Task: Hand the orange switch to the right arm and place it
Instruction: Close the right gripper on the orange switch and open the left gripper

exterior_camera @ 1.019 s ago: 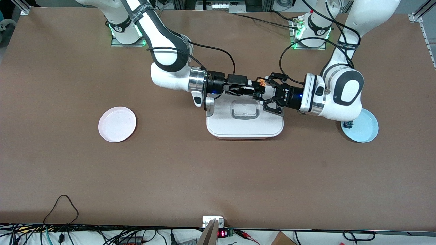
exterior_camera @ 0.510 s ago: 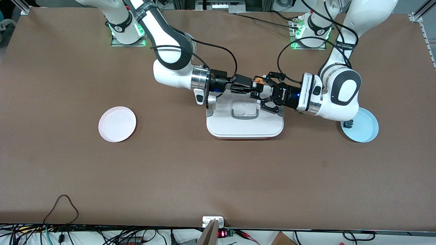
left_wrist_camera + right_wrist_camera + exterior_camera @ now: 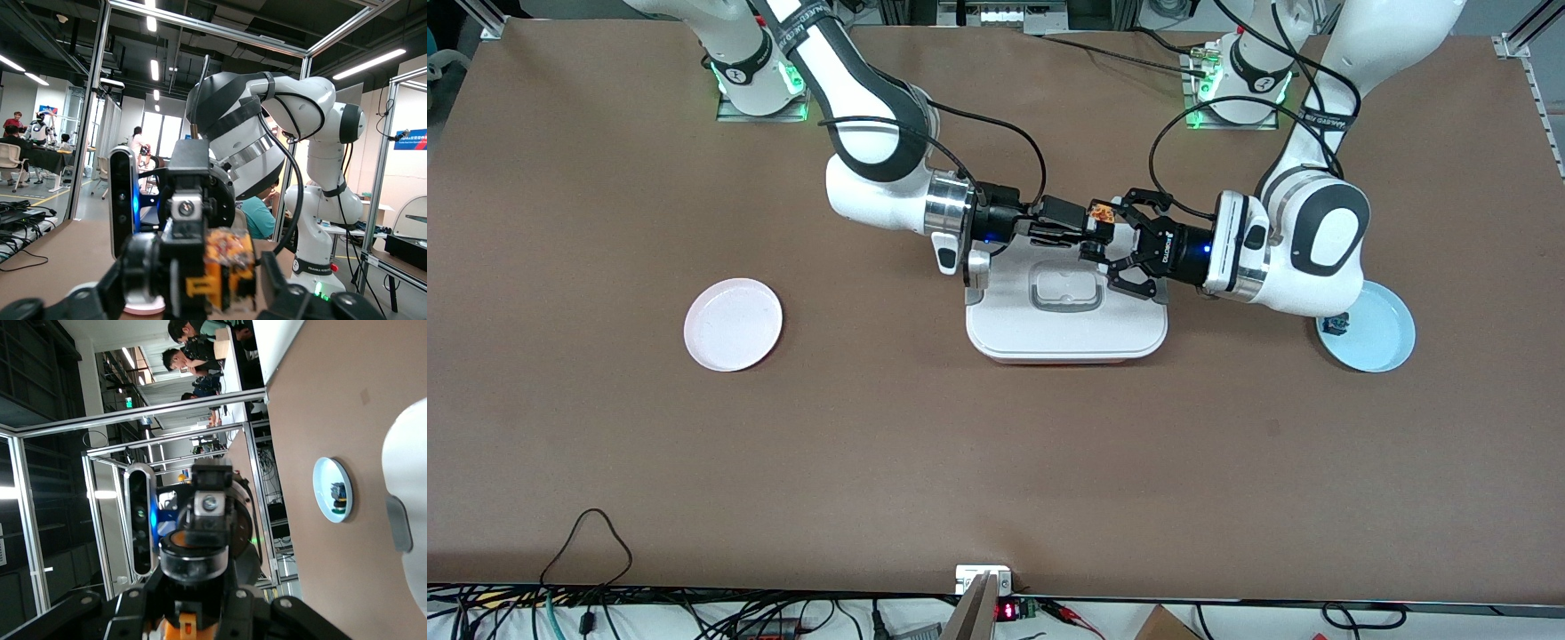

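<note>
Two Franka arms meet mid-air above the white lidded container (image 3: 1065,311) at the centre of the brown tabletop (image 3: 996,462). The right gripper (image 3: 1092,233), reaching in from the right arm's end, is clenched on the orange switch (image 3: 1104,213), which hangs over the container's edge nearest the robot bases. The left gripper (image 3: 1122,244) faces it from the left arm's end, its black fingers (image 3: 1138,289) spread apart on either side of the switch, their hold released. In the left wrist view the switch (image 3: 227,270) fills the foreground against the other arm's fingers, its orange body plainly visible. In the right wrist view only a sliver of orange (image 3: 187,628) shows between the fingertips. A pink plate (image 3: 733,324) sits toward the right arm's end of the tabletop. A light blue plate (image 3: 1378,338) lies toward the left arm's end, partly under the left arm, carrying a small piece with a teal-blue top (image 3: 1335,324).
</note>
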`<state>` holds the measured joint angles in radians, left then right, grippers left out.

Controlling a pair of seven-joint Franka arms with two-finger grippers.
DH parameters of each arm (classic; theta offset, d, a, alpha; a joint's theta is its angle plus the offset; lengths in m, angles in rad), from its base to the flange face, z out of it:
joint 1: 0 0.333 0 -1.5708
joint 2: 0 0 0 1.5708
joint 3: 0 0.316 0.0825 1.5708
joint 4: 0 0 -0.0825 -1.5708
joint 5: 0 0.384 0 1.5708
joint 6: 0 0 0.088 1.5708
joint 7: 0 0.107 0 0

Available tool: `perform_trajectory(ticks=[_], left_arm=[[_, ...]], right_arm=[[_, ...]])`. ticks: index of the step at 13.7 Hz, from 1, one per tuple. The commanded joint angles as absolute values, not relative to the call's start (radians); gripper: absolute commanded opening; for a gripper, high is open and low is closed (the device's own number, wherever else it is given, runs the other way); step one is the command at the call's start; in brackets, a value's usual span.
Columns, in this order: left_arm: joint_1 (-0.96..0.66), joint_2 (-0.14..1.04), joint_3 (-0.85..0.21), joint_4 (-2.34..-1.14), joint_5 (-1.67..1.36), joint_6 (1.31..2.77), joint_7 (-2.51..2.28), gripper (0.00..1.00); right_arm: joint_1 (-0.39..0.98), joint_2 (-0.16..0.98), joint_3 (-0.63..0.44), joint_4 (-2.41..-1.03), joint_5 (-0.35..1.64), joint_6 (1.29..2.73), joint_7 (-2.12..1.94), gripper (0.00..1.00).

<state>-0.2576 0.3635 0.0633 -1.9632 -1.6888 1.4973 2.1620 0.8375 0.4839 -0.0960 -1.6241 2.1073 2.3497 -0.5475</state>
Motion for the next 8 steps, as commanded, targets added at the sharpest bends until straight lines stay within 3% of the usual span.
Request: perform_trajectory(ticks=[1, 4, 8], left_arm=[[-0.273, 0.37, 0.074, -1.96, -1.717, 1.483, 2.192, 1.0], [-0.272, 0.368, 0.074, -1.96, -1.717, 1.483, 2.189, 1.0], [-0.247, 0.359, 0.077, -1.962, -1.707, 1.483, 2.192, 1.0]], right_arm=[[0.796, 0.491, -0.103, -1.592, 2.064, 2.341, -0.545, 0.0], [0.715, 0.485, -0.103, -1.603, 1.979, 2.229, -0.526, 0.0], [0.511, 0.48, -0.103, -1.612, 1.725, 1.943, -0.497, 0.0]])
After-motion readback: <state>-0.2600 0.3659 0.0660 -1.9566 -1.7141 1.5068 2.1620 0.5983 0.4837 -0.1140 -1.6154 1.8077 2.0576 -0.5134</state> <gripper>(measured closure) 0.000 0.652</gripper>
